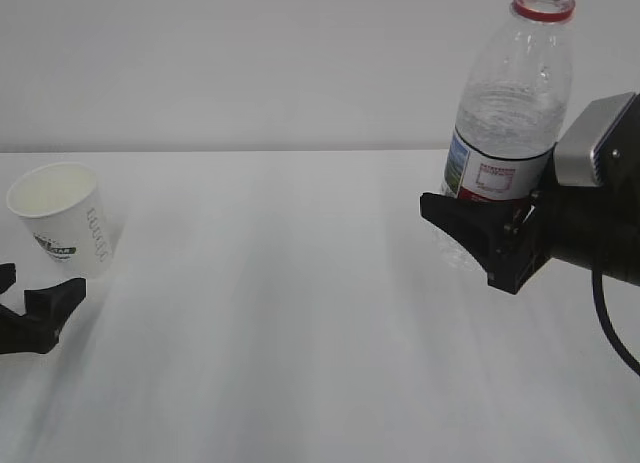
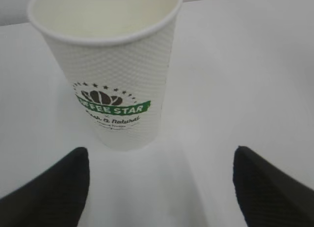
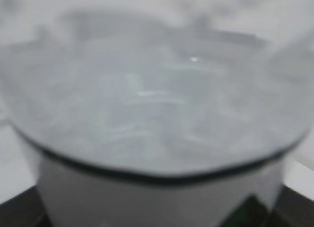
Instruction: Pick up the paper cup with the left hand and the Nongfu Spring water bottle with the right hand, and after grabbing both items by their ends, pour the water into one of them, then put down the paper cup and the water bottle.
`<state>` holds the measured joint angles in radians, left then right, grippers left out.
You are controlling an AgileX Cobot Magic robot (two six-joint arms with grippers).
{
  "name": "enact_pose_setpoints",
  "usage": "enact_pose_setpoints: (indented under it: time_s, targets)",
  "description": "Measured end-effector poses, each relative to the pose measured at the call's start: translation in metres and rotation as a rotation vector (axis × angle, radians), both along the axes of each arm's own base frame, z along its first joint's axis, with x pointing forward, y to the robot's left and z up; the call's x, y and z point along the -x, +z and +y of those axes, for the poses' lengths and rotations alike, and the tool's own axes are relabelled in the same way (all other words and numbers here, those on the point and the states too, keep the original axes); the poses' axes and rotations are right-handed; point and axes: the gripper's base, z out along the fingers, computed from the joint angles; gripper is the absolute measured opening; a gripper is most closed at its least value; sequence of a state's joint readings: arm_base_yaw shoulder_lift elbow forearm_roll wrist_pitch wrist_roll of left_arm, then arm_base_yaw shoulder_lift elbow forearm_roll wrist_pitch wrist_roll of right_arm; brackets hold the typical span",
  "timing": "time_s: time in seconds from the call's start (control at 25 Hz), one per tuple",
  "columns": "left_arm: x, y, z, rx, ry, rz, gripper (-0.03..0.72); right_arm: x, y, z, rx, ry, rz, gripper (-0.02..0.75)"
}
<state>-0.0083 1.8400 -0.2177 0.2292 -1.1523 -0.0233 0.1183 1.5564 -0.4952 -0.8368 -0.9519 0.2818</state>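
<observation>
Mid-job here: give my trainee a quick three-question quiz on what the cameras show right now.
1. True or false: the left hand is clamped on the paper cup.
2. Which does the right hand grip? A) the cup B) the Nongfu Spring water bottle C) nothing
3. Fill in: the bottle's neck is ____ (capped/uncapped).

Key: 1 false, its fingers stand wide apart below the cup. 2 B. 3 uncapped.
</observation>
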Motion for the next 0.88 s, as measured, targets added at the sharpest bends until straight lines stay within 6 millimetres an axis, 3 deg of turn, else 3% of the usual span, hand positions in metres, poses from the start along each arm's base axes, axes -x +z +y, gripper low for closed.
enact_pose_setpoints:
  time_s: [0.52, 0.88]
  targets:
    - [-0.032, -0.003, 0.0, 0.005, 0.0, -0.047, 0.682, 0.0, 0.0, 0.0, -0.004, -0.005, 0.001, 0.533]
    - [-0.047, -0.021, 0.0, 0.005, 0.013, -0.014, 0.678, 0.0, 0.0, 0.0, -0.005, -0.005, 0.002, 0.533]
